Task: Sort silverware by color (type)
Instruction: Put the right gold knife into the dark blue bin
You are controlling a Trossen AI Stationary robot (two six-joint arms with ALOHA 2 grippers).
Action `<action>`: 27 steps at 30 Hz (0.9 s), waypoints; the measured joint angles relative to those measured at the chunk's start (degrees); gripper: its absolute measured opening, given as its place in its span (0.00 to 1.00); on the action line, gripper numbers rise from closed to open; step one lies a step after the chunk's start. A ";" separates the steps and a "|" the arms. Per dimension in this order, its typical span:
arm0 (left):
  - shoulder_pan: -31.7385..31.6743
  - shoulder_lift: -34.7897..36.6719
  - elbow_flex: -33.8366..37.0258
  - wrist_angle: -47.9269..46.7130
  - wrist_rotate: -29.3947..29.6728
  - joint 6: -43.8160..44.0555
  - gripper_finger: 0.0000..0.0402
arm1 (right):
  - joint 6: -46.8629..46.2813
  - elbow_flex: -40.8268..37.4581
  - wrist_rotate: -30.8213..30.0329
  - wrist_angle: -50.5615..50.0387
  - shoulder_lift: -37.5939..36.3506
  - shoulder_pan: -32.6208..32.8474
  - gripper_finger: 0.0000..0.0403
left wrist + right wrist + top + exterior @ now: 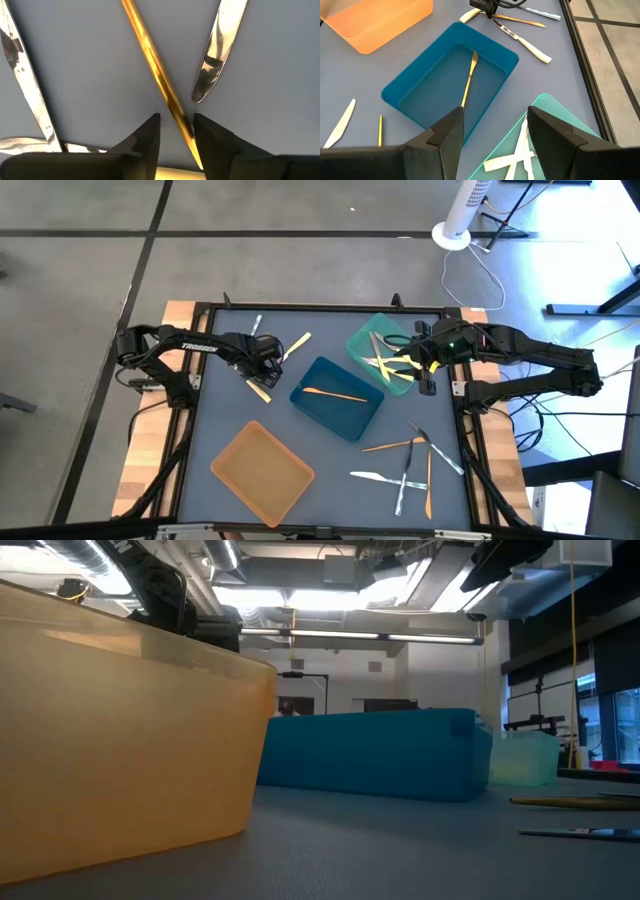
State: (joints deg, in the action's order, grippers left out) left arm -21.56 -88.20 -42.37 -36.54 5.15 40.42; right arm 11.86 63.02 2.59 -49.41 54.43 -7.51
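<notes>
High view: three trays [262, 470]; left claw [262, 360] narrow astride gold utensil [155, 65], right claw [425, 360] wide.

Thin silverware [405, 465] lies scattered flat near the bench's right front corner. One gold piece [335, 393] rests in the blue tray; pale ones [385, 365] cross in the teal tray.

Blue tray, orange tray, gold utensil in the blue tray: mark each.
blue tray [410, 82], right wrist view, on its outer side wall.
orange tray [290, 490], high view, on its rim.
gold utensil [469, 82], right wrist view, mid-handle.
</notes>
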 joint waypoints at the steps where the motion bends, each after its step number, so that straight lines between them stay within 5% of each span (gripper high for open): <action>1: 0.00 -0.02 0.00 0.01 0.00 0.02 0.25 | 0.00 0.00 0.00 0.00 0.00 0.00 0.51; 15: 0.00 -0.07 0.04 0.01 -0.09 0.17 0.09 | 0.00 0.02 0.01 0.00 0.00 0.00 0.51; 27: -0.02 -0.07 0.04 0.11 -0.11 1.42 0.06 | 0.00 0.02 0.00 0.00 0.00 0.01 0.51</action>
State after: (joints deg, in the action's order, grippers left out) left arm -21.58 -88.27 -42.33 -36.43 5.04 41.85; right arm 11.86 63.05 2.59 -49.41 54.43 -7.51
